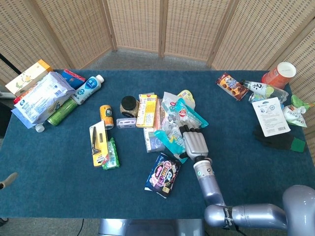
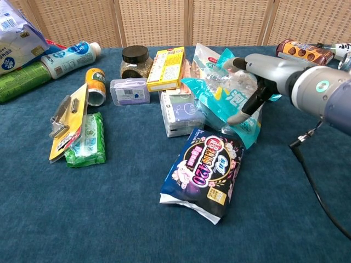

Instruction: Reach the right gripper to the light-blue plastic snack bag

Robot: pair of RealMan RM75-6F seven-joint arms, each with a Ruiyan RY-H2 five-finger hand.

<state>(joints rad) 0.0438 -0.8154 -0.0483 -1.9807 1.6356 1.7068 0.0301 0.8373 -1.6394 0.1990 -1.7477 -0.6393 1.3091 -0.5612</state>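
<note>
The light-blue plastic snack bag (image 1: 173, 132) lies crumpled in the middle of the blue table, see-through with teal edges, beside a small grey box. The chest view shows the snack bag (image 2: 219, 98) right of centre. My right hand (image 1: 194, 141) lies over the bag's right side with fingers side by side. In the chest view the right hand (image 2: 256, 82) covers the bag's top right and its thumb (image 2: 239, 116) points down onto the bag's lower part. It grips nothing. Only a pale tip of the left hand (image 1: 6, 180) shows at the left edge.
A dark purple packet (image 1: 163, 175) lies just in front of the bag. Left of it are a yellow box (image 1: 146, 110), a jar (image 1: 129, 104), a can (image 1: 106, 116) and a yellow razor card (image 1: 98, 141). An orange cup (image 1: 279, 74) and bottles stand far right.
</note>
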